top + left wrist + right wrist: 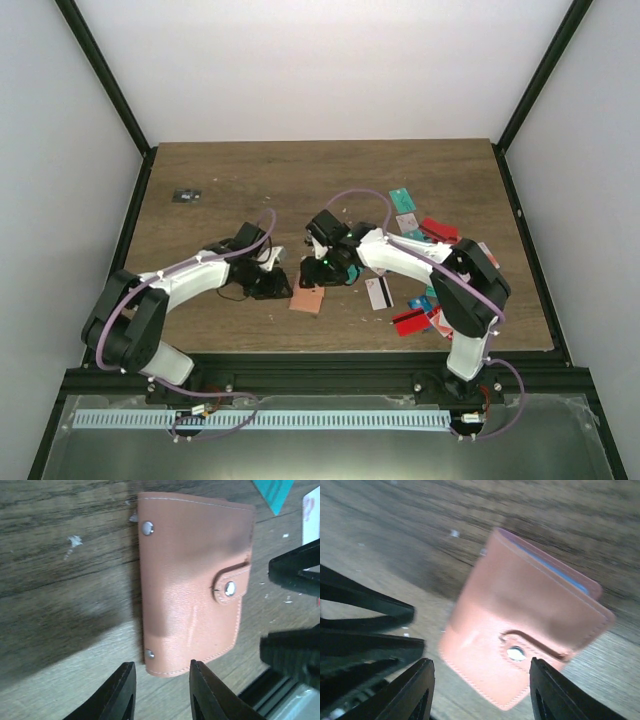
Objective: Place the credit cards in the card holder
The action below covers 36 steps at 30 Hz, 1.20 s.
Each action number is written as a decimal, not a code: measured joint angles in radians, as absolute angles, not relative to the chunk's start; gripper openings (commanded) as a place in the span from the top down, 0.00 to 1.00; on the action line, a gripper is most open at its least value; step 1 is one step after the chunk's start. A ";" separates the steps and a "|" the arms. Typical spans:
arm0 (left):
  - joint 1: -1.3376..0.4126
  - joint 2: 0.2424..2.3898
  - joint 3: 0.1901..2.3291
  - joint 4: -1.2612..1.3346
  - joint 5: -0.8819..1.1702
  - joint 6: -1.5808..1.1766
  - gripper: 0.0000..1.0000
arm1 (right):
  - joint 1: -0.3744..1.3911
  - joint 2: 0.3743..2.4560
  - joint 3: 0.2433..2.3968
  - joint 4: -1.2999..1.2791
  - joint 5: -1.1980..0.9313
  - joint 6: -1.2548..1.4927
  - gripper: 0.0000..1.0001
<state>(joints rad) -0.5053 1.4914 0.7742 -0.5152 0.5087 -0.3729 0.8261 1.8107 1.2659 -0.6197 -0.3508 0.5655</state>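
One card holder (pixel 308 299) here, salmon-pink, lying flat on the wooden table (pixel 250 180) toward the front edge, roughly mid-width. It's folded shut with the tab snapped across. The left wrist view shows three metal studs on it: two rivets down one long side, plus the one snap on the tab. A thin strip of blue lining peeks out along one edge in the right wrist view.

Both arms are crowded around it. The left gripper (pixel 161 672) has its fingers apart with nothing gripped, tips right at the holder's short edge. The right gripper (pixel 481 662) is spread wide over the holder, also empty.

The credit cards (pixel 410 322) are loose on the right half of the table. I count two red, at least three teal, one white with a black stripe and two white-pink. The right arm hides part of the pile.

One small dark object (pixel 186 195) sits far back left, well apart.
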 measured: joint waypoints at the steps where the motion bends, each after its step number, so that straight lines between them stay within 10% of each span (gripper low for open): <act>1: -0.503 1.497 0.774 -0.516 0.503 -0.368 0.71 | 0.826 1.808 1.253 -0.617 -0.336 0.567 0.47; 17: -0.498 1.628 0.791 -0.515 0.542 -0.310 0.75 | 0.825 1.905 1.235 -0.630 -0.279 0.585 0.60; 36: -0.284 1.319 0.899 -0.739 0.383 -0.301 0.47 | 0.873 2.112 1.498 -0.622 -0.419 0.585 0.62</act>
<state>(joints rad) -0.2840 1.3190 0.8989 -0.7395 0.3832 -0.3008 0.8726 2.1124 1.4982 -0.6224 -0.4194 0.5854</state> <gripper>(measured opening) 0.517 0.379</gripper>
